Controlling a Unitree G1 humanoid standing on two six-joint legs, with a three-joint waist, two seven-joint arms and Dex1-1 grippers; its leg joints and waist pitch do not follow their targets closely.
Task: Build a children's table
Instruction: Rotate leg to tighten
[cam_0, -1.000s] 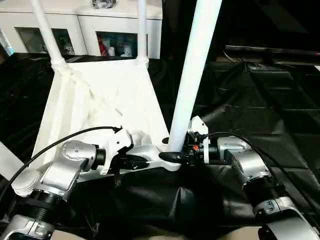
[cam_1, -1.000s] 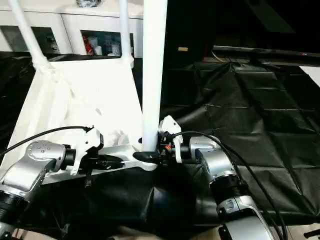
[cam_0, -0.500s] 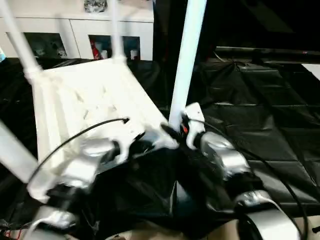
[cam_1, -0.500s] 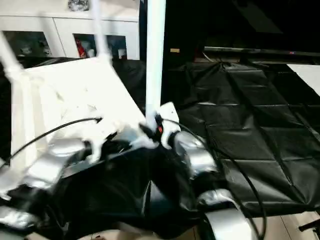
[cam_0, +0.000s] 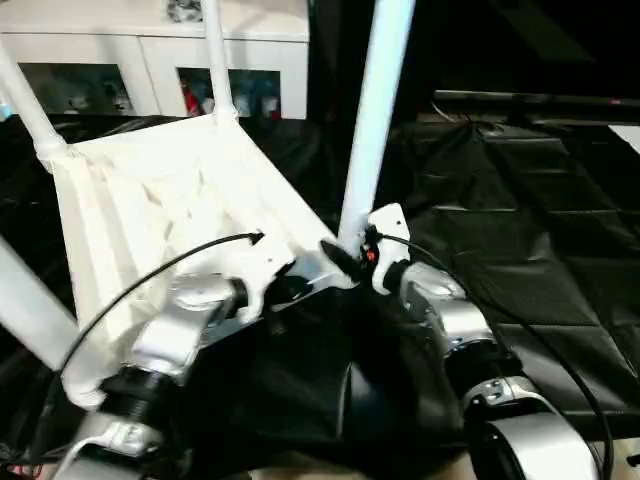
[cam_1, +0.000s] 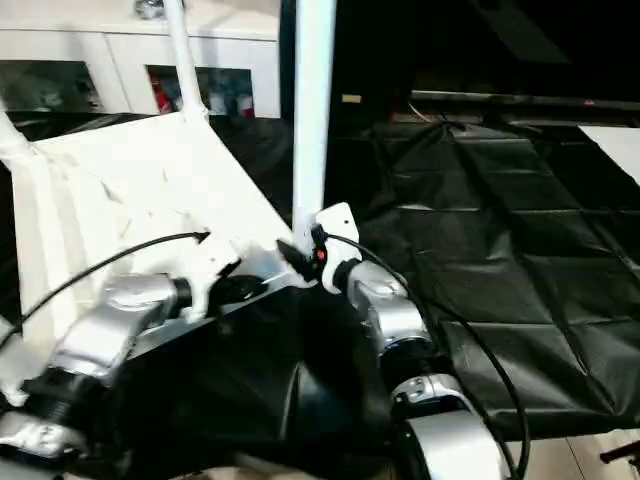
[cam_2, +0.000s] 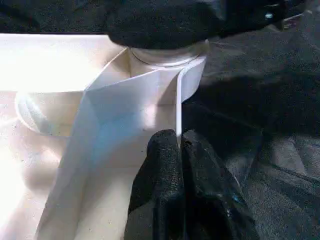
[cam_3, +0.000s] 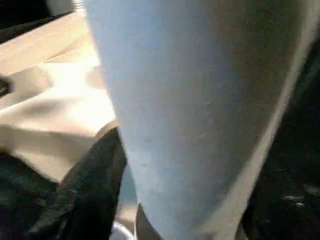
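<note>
While the tabletop (cam_0: 170, 200) lies ribs-up and tilted on the black sheet (cam_0: 520, 220), legs (cam_0: 215, 60) stand in its far corners. At its near edge the left gripper (cam_2: 181, 150) has its fingers pressed together against a thin rib beside the corner socket (cam_2: 167, 57). At that near right corner the right gripper (cam_0: 345, 262) straddles the base of the upright leg (cam_0: 375, 120), fingers either side.
</note>
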